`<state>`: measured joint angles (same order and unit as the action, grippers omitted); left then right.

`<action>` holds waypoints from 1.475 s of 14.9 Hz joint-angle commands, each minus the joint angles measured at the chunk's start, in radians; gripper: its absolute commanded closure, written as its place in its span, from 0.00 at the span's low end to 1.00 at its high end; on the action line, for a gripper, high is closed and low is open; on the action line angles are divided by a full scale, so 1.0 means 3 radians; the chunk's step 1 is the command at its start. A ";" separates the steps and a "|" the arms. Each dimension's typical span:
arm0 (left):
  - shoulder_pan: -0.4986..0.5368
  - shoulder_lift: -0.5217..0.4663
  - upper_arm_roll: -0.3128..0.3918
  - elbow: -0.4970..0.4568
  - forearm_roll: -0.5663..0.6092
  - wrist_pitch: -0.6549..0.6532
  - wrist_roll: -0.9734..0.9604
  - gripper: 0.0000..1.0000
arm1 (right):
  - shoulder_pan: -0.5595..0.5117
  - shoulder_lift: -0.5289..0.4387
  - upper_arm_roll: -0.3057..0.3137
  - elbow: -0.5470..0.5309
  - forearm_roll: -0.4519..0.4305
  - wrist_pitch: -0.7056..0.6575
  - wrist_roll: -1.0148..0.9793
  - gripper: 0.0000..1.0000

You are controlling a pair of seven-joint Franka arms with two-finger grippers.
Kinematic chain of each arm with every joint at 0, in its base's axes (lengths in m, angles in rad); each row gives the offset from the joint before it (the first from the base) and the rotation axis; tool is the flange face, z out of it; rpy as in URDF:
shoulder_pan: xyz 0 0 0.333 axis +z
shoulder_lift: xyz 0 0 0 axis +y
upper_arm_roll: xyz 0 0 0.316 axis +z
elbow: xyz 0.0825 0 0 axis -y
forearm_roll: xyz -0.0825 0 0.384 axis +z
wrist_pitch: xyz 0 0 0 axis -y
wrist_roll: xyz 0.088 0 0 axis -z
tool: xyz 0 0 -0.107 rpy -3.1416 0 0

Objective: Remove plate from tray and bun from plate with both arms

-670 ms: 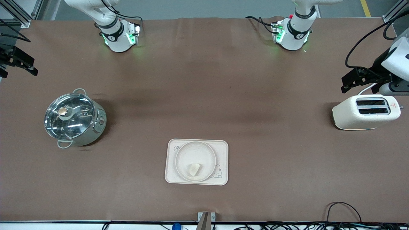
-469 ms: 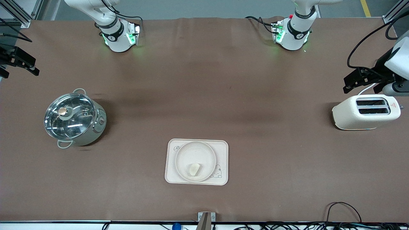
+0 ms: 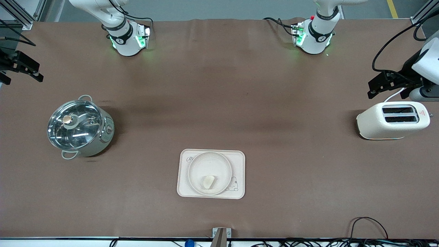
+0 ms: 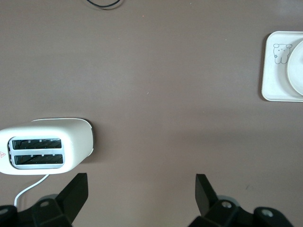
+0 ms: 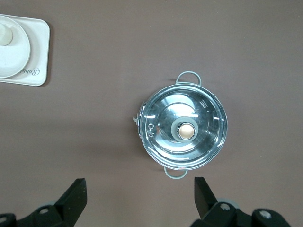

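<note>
The round cream plate point(image 3: 210, 164) sits on the rectangular cream tray point(image 3: 238, 161) near the front camera. The small pale bun point(image 3: 208, 181) lies in the plate. My left gripper point(image 3: 377, 85) hangs open and empty in the air at the left arm's end of the table, over bare table beside the toaster point(image 3: 392, 120). In the left wrist view the gripper point(image 4: 141, 189) is open, with the tray point(image 4: 277, 75) far off. My right gripper point(image 3: 24, 67) hangs open and empty at the right arm's end; in the right wrist view it point(image 5: 140, 191) is beside the pot point(image 5: 184, 127), and the bun point(image 5: 4, 34) shows at the frame's edge.
A steel pot with a glass lid point(image 3: 80, 127) stands toward the right arm's end. A cream toaster with a white cord stands toward the left arm's end and also shows in the left wrist view point(image 4: 45, 146). Cables lie along the table's edge nearest the front camera.
Both grippers have drifted only slightly in the air. The plate, bun and tray have not moved.
</note>
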<state>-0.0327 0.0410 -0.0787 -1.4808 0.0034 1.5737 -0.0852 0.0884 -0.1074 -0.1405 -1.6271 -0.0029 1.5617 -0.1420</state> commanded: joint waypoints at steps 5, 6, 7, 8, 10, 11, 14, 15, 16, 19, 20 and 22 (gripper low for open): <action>0.0002 0.0042 -0.0019 0.0094 0.0014 -0.0076 -0.0028 0.00 | 0.0278 0.1113 -0.0007 0.0943 0.0163 0.0092 0.0228 0.00; 0.0007 0.0037 -0.0019 0.0089 0.0024 -0.0076 0.0028 0.00 | 0.0324 0.1272 -0.0007 0.1046 0.0208 0.0148 0.0263 0.00; 0.0007 0.0037 -0.0019 0.0094 0.0030 -0.0076 0.0023 0.00 | 0.0380 0.1375 -0.0007 0.1062 0.0320 0.0305 0.0299 0.00; 0.0002 0.0037 -0.0019 0.0094 0.0025 -0.0076 0.0028 0.00 | 0.0411 0.1472 -0.0007 0.1057 0.0458 0.0474 0.0375 0.00; 0.0002 0.0037 -0.0019 0.0094 0.0019 -0.0076 0.0023 0.00 | 0.0548 0.1712 -0.0007 0.1057 0.0582 0.0628 0.0560 0.00; 0.0002 0.0037 -0.0019 0.0094 0.0019 -0.0076 0.0028 0.00 | 0.0666 0.1835 -0.0007 0.1057 0.0572 0.0679 0.0560 0.00; 0.0002 0.0037 -0.0019 0.0094 0.0024 -0.0076 0.0028 0.00 | 0.0845 0.2218 -0.0007 0.1052 0.0643 0.1088 0.0565 0.00; 0.0002 0.0037 -0.0019 0.0089 0.0024 -0.0076 0.0028 0.00 | 0.0911 0.2376 -0.0002 0.1052 0.0750 0.1302 0.0560 0.00; 0.0002 0.0037 -0.0019 0.0094 0.0024 -0.0076 0.0028 0.00 | 0.0973 0.2474 -0.0002 0.1052 0.0862 0.1521 0.0565 0.00; 0.0002 0.0037 -0.0019 0.0089 0.0024 -0.0076 0.0018 0.00 | 0.1071 0.2766 0.0023 0.1047 0.1149 0.2028 0.0560 0.00; 0.0002 0.0037 -0.0019 0.0089 0.0024 -0.0076 0.0018 0.00 | 0.1076 0.2842 0.0094 0.1047 0.1307 0.2182 0.0555 0.00; 0.0002 0.0037 -0.0019 0.0089 0.0024 -0.0076 0.0018 0.00 | 0.1101 0.3021 0.0172 0.1047 0.1624 0.2448 0.0570 0.00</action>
<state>-0.0329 0.0455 -0.0806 -1.4739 0.0034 1.5691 -0.0826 0.4174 0.7521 -0.1092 -1.3432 0.4057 2.2491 0.0210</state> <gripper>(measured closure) 0.000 0.000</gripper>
